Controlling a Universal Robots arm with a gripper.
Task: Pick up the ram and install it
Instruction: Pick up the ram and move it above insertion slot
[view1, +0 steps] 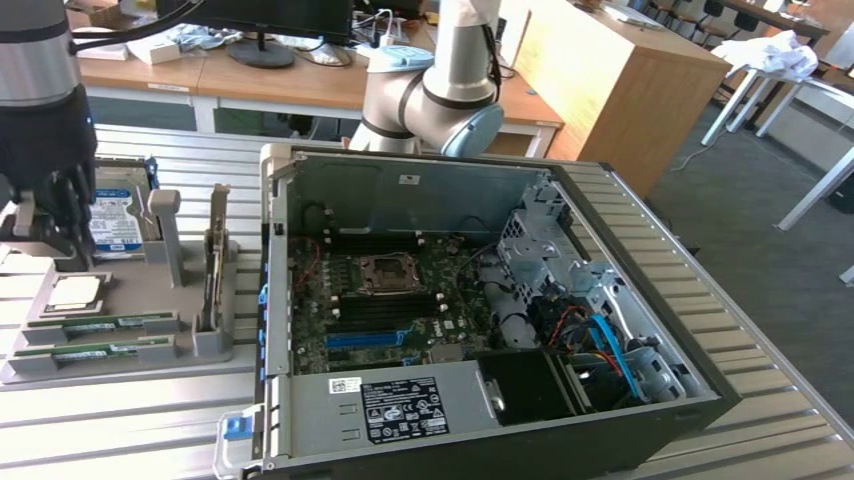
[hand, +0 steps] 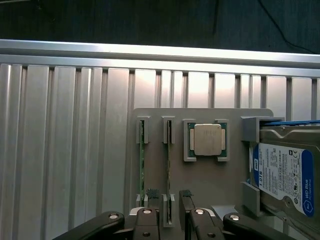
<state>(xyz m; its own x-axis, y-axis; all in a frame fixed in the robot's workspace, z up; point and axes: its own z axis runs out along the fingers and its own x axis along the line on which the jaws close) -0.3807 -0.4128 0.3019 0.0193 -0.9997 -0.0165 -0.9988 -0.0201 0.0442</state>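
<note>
My pincer (hand: 169, 194) hangs released, its fingertips to either side of the ram (hand: 168, 160). The ram stands on edge in the grey tray (hand: 200, 175), in the slot beside the processor (hand: 207, 140). I'd descend centred and square to that 1 stick, clear of its neighbour.

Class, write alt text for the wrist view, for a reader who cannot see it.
An open gripper hangs above one ram stick, set on edge in a grey holder. Beside it sit a second ram stick, a square processor and a hard drive.
</note>
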